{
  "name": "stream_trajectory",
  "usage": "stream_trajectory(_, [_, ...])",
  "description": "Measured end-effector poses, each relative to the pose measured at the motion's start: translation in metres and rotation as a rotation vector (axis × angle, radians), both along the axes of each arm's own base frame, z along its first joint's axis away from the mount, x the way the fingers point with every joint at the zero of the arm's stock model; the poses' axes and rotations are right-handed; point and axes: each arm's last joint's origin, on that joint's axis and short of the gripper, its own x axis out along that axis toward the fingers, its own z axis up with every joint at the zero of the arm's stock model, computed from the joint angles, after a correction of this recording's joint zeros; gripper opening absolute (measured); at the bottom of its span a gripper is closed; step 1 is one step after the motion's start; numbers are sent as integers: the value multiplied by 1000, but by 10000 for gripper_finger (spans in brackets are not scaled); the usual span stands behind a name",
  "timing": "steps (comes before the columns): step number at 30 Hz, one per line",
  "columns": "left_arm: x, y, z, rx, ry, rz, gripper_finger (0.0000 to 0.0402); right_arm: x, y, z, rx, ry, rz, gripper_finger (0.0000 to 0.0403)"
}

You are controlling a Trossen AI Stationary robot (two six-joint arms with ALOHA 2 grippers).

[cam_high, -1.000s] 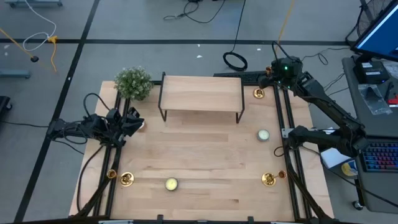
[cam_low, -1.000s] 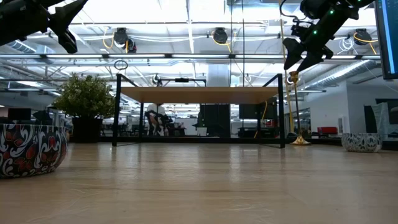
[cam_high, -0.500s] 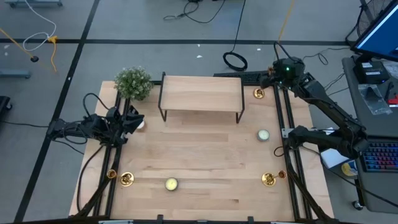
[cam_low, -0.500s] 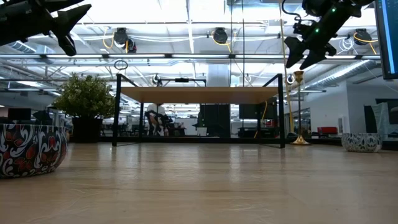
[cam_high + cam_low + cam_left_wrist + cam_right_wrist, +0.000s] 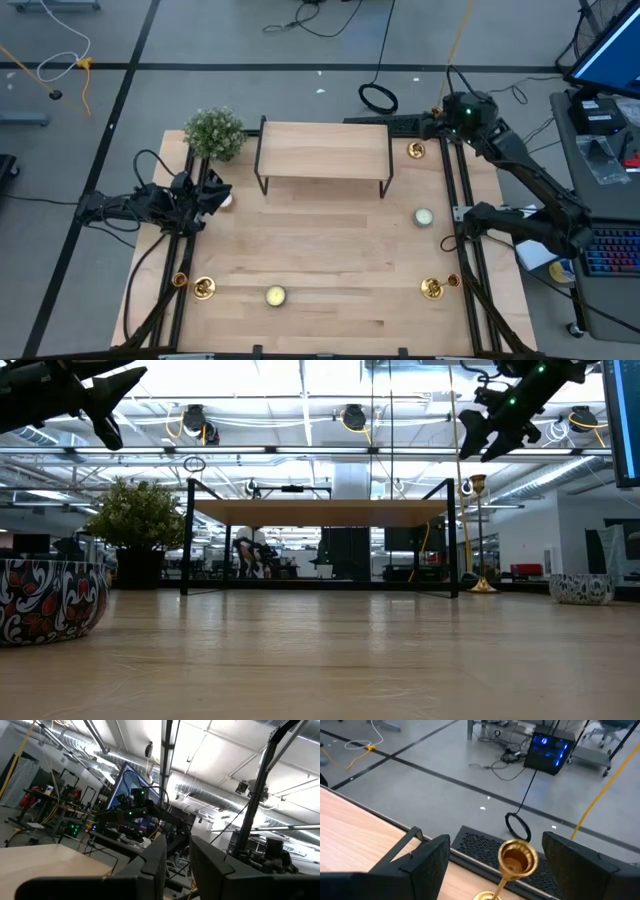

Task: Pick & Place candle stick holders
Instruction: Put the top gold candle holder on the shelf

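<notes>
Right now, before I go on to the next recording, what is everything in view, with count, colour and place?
candle stick holders: three, gold; one at the far right beside the shelf, one near left, one near right.
candles in tins: three, pale; one near the front edge, one on the right side, one at the left partly under the left gripper.
plant: one, green, far left corner.
shelf: one, light wood top on black legs, far centre.
table: one, light wood.
left gripper: black, raised over the table's left side, jaws nearly closed, holding nothing.
right gripper: black, above the far right candle stick holder, jaws open, clear above its cup.
</notes>
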Motion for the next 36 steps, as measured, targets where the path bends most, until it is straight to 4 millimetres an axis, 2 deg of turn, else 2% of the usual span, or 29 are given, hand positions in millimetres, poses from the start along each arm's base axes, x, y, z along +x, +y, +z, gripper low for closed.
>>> stream_trajectory(7, [0,0,0,-1,0,2,86,-5,8,7,-49,3,17,311])
stream_trajectory(17, [0,0,0,-3,0,8,86,-5,7,10,-77,-6,21,315])
stream_trajectory(20, [0,0,0,-3,1,8,86,-5,7,11,-81,-8,21,337])
stream_trajectory(24, [0,0,0,-3,1,8,86,-5,8,10,-70,-12,15,388])
stream_trajectory(26, [0,0,0,-3,1,8,86,-6,9,7,-30,-9,14,394])
stream_trajectory(29, [0,0,0,-3,2,8,86,-8,12,-3,54,46,18,380])
stream_trajectory(36, [1,2,-2,-26,19,55,86,-9,14,-30,62,5,-5,381])
